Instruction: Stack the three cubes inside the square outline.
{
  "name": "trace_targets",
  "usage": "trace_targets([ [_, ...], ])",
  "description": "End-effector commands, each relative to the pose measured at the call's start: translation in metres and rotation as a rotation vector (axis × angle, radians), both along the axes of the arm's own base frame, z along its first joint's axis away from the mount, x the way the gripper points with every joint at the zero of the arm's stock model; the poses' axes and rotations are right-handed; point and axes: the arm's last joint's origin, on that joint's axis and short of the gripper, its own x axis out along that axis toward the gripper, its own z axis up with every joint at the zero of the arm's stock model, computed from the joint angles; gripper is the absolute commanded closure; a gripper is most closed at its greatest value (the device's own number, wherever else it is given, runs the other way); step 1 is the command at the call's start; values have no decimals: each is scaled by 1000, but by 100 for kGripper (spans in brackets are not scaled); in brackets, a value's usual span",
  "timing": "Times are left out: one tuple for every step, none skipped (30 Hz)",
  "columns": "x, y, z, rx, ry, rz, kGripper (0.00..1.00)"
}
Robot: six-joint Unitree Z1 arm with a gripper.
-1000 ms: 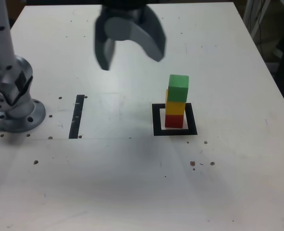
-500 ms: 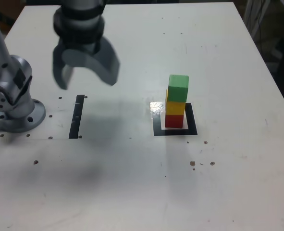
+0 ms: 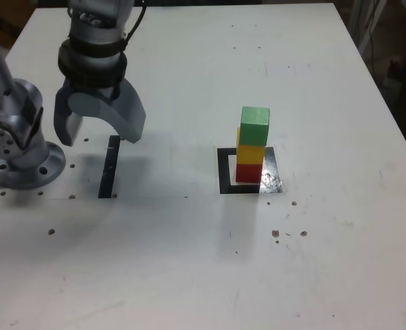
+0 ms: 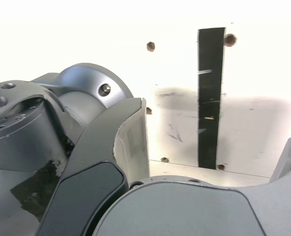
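Stack: the green cube [image 3: 255,126] sits on the yellow cube [image 3: 251,152], which sits on the red cube [image 3: 249,172]; all three are upright, the green one set slightly toward the exterior view's right of the two below.
Place: the red cube stands on the white centre of the square outline [image 3: 224,172], so the tower is inside the frame.
Task state: judged from this, the stacking looks finished; nothing is left loose on the table [image 3: 312,69].
Gripper: the gripper [image 3: 96,129] is well apart from the tower, at the exterior view's left, just above the top of the black strip [image 3: 108,168] and beside the arm's base [image 3: 17,148].
Jaws: spread wide and empty; the wrist view shows only bare table and the black strip [image 4: 210,98] between them.
Change: a second ago the gripper hung high near the top of the exterior view, closer to the tower; it has since swung left and down toward the base, while the cubes have not shifted.
Meaning: the arm appears to be retreating after release, and the tower stands without support.
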Motion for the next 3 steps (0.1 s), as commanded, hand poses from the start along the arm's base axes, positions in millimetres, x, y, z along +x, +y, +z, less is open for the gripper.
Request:
trace_targets([
  [-4, 0, -1, -6, 9, 0, 1],
  [-6, 0, -3, -8, 12, 1, 1],
  [-8, 0, -5, -10, 14, 2, 1],
])
